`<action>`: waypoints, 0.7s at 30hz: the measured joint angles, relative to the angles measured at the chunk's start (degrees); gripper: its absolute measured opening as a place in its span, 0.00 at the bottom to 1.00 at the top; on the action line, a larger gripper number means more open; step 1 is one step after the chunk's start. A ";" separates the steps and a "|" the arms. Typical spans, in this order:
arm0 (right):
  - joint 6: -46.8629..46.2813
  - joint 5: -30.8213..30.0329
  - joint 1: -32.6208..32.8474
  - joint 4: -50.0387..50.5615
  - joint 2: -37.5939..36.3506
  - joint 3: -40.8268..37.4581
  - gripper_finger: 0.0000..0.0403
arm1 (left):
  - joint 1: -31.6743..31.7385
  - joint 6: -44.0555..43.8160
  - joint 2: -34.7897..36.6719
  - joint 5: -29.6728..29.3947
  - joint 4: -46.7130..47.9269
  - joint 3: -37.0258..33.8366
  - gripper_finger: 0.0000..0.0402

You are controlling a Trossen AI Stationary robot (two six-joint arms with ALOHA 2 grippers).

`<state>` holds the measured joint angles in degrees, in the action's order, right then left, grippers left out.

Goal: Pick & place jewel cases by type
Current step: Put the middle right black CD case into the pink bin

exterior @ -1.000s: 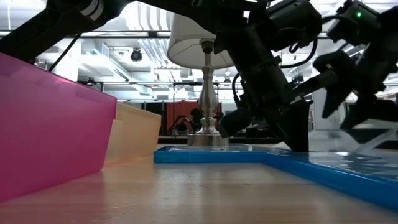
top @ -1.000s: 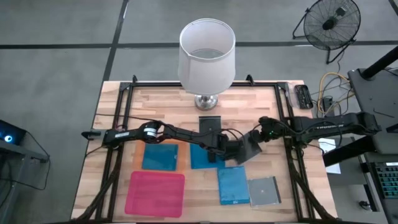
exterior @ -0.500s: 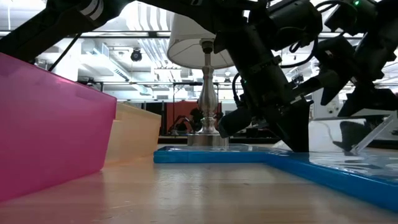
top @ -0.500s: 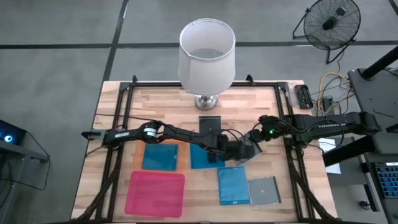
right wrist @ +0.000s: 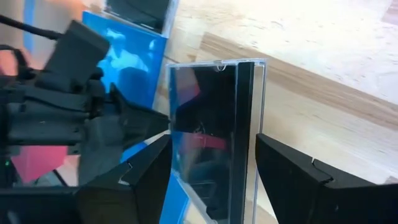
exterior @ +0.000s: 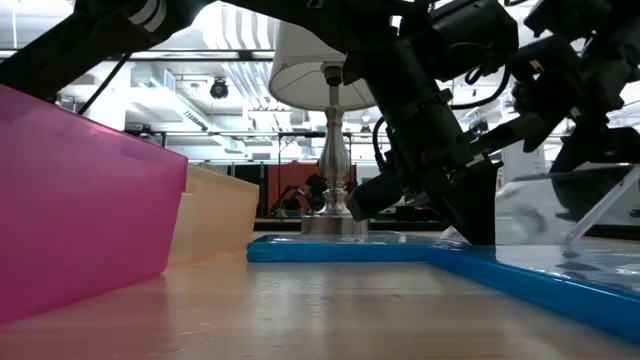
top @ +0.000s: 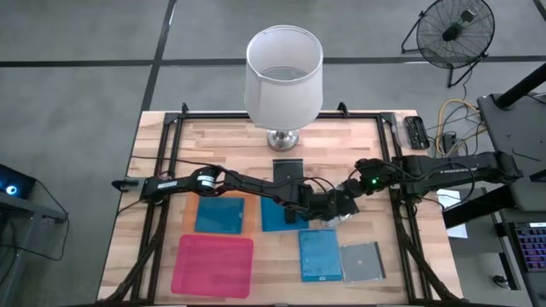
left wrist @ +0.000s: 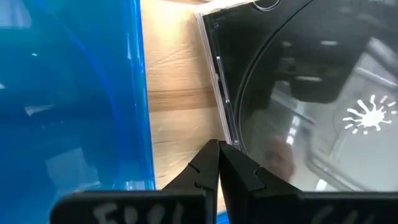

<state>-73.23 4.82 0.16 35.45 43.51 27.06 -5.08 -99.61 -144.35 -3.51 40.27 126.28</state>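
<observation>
A clear, dark-backed jewel case [right wrist: 214, 124] stands tilted between the fingers of my right gripper [right wrist: 214, 149], right of the table's middle [top: 345, 207]. My left gripper [left wrist: 217, 146] is shut, its tip at that case's edge [top: 327, 205]. One blue case [top: 277, 213] lies flat on the table beside them and another [top: 320, 253] lies nearer. A silvery case [top: 363, 260] lies to the right of that one. A third blue case [top: 220, 215] lies in the orange tray. A dark case [top: 287, 169] lies by the lamp's foot. My left gripper touches the clear case's side edge [left wrist: 225, 138] with the tip of its shut fingers, slanting down from the table's left. My right gripper is part open, with the case tilted between its fingers. It comes slanting down from the right. The case is tipped up on edge.
A white-shaded lamp [top: 284, 72] stands at the far middle. The pink tray [top: 213, 264] sits at the near left with the orange tray [top: 189, 217] behind it. A black frame rail [top: 399, 170] runs along the table's right side.
My right gripper has risen a little with the clear case. The case has tipped from a flatter lie to a steeper, more edge-on tilt, and its top edge now stands higher in the low view.
</observation>
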 joint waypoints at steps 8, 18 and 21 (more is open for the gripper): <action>-0.26 -0.04 0.00 -0.89 -0.02 1.18 0.54 | 0.04 0.00 0.00 -0.02 -0.05 0.00 0.00; -1.36 -1.91 0.93 -2.89 0.38 3.04 0.54 | 0.04 -0.01 -0.04 -0.41 -0.59 0.00 0.00; -1.91 -3.41 1.81 -2.36 0.48 2.78 0.54 | 0.04 0.00 -0.04 -0.44 -0.59 0.00 0.00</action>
<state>-75.14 1.41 1.97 33.09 43.99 29.85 -5.04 -99.61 -144.40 -3.95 39.68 126.28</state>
